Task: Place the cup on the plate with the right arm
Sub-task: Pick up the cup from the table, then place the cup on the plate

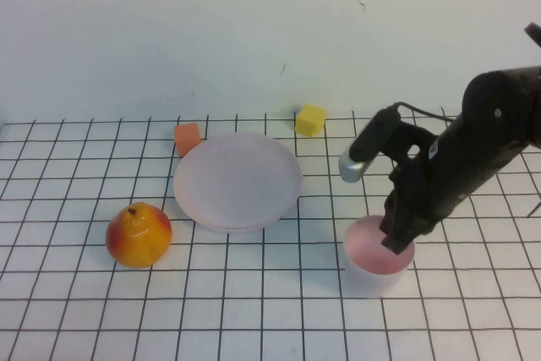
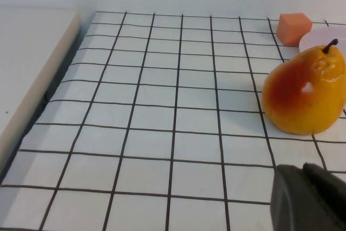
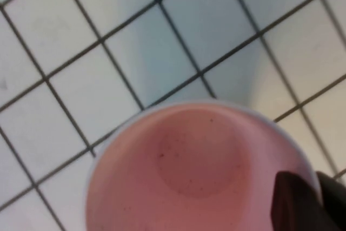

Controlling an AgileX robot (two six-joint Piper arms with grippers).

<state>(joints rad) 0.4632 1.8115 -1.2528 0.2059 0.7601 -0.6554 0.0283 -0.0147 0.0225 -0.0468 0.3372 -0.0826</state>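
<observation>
The pale pink cup is held upright just above the grid mat at the front right, to the right of the pale pink plate and apart from it. My right gripper reaches down onto the cup's right rim. In the right wrist view one dark finger sits inside the cup and the other outside, so the right gripper is shut on the cup's wall. My left gripper shows only in the left wrist view, shut and empty, low over the mat near the pear.
A yellow-red pear sits front left of the plate. An orange cube lies at the plate's back left edge and a yellow cube behind its right side. A white wall stands at the back.
</observation>
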